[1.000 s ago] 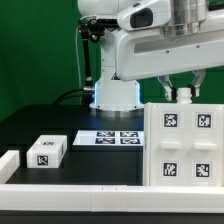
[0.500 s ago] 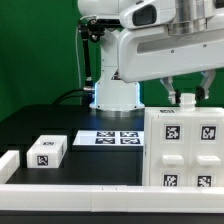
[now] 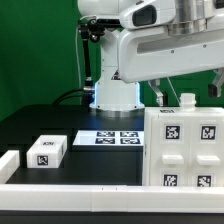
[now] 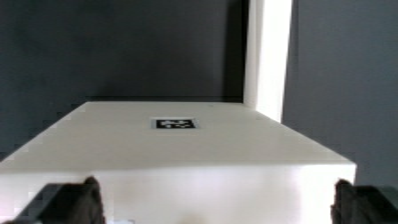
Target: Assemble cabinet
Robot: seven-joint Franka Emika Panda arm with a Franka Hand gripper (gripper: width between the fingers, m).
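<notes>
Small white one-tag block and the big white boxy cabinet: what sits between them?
The thin flat white marker board, with several tags, lies between the small white block and the white boxy cabinet, as the exterior view shows.

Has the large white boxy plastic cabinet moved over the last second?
Yes. The cabinet sits lower and larger in the exterior view, against the fixed marker board.
</notes>
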